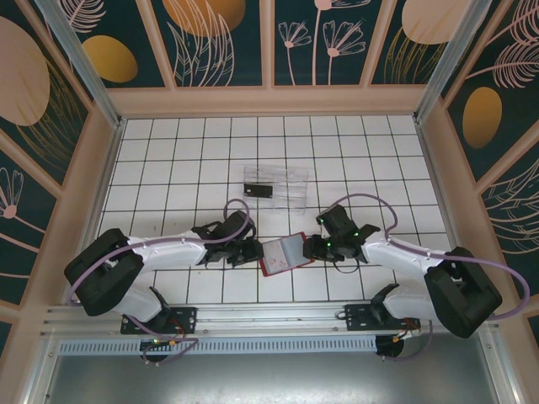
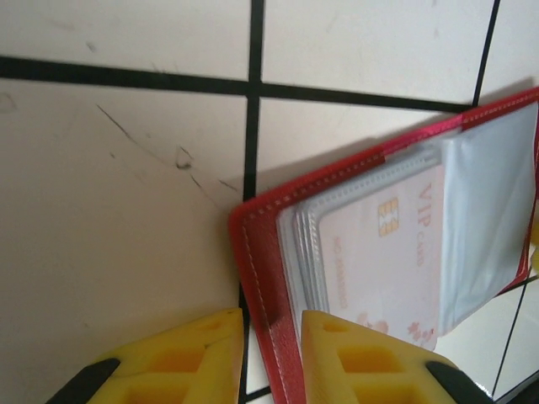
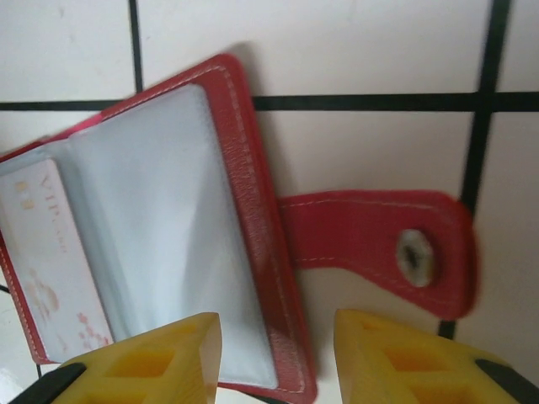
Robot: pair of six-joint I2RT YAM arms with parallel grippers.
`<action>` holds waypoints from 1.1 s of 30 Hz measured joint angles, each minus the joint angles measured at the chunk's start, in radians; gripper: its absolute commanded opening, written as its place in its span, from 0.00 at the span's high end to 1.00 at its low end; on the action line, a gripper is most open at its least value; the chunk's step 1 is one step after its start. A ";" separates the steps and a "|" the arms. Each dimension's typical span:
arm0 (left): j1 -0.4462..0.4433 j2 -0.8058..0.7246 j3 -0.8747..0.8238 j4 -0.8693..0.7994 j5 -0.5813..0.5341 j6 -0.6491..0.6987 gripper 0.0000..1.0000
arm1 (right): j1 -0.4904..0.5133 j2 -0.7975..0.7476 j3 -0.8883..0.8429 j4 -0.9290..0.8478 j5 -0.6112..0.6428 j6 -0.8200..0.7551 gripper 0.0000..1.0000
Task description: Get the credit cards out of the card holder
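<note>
The card holder (image 1: 282, 255) lies open on the tiled table (image 1: 168, 143), towards the near edge, between the two claws. Left claw (image 2: 271, 364): fingers apart, astride the holder's red cover edge. Right claw (image 3: 278, 366): fingers apart too, astride the opposite cover edge, beside the snap tab (image 3: 379, 244). Whether either pad actually presses the cover can't be told from the wrist views. A pale VIP card (image 2: 383, 244) is seen tucked in a clear sleeve inside. One dark card (image 1: 258, 190) is lying in the clear tray (image 1: 290, 177) further back.

Step in hand, prob.: the holder is to be pinned flat w/ one claw while the pale card is drawn out w/ the other. The cover is best held down away from the sleeve's opening, so the card isn't trapped. The card should be pinched at whichever end the sleeve opens & pulled along the sleeve, not upward, else the whole holder gets lifted. The sleeves look slippery & stacked, so only one layer should be caught.
</note>
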 measured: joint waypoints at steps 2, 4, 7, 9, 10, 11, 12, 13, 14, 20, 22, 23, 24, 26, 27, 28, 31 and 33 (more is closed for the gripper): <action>0.020 0.000 -0.010 0.017 0.015 0.001 0.74 | 0.025 0.001 0.000 0.006 -0.002 0.016 0.59; 0.034 0.000 -0.010 0.024 0.028 0.010 0.74 | 0.050 0.001 0.000 0.012 -0.004 0.032 0.59; 0.052 0.000 -0.009 0.020 0.030 0.035 0.74 | 0.097 0.001 0.000 0.013 -0.004 0.065 0.59; 0.065 0.000 -0.005 0.010 0.029 0.055 0.74 | 0.130 0.001 0.001 0.013 -0.002 0.087 0.59; 0.071 0.000 -0.001 0.000 0.029 0.065 0.74 | 0.148 0.001 0.001 0.013 -0.002 0.100 0.59; 0.075 0.000 0.003 -0.008 0.028 0.075 0.74 | 0.161 0.001 0.001 0.013 -0.002 0.109 0.59; 0.078 0.000 0.009 -0.016 0.028 0.087 0.73 | 0.173 0.001 0.002 0.011 0.002 0.121 0.60; 0.080 0.000 0.016 -0.026 0.029 0.098 0.73 | 0.182 0.001 0.005 0.004 0.010 0.129 0.60; 0.080 0.000 0.021 -0.034 0.029 0.109 0.73 | 0.187 0.001 0.010 -0.005 0.018 0.135 0.60; 0.080 0.019 0.058 -0.076 0.059 0.163 0.74 | 0.192 -0.009 0.082 -0.090 0.098 0.159 0.62; 0.079 0.026 0.071 -0.095 0.069 0.179 0.74 | 0.192 -0.014 0.110 -0.092 0.099 0.163 0.62; 0.078 0.029 0.079 -0.106 0.073 0.187 0.74 | 0.192 -0.015 0.120 -0.090 0.096 0.167 0.62; 0.075 0.032 0.089 -0.121 0.073 0.195 0.74 | 0.192 -0.015 0.129 -0.084 0.093 0.171 0.62; 0.066 0.034 0.112 -0.145 0.073 0.204 0.73 | 0.192 -0.014 0.140 -0.070 0.083 0.175 0.62; 0.062 0.034 0.123 -0.155 0.072 0.208 0.73 | 0.192 -0.012 0.143 -0.058 0.076 0.176 0.62; 0.059 0.034 0.131 -0.161 0.072 0.211 0.73 | 0.192 -0.006 0.145 -0.046 0.069 0.177 0.62; 0.048 0.038 0.138 -0.164 0.070 0.211 0.74 | 0.192 0.040 0.159 -0.009 0.053 0.179 0.63; 0.042 0.054 0.138 -0.164 0.070 0.210 0.75 | 0.192 0.084 0.171 0.015 0.039 0.178 0.63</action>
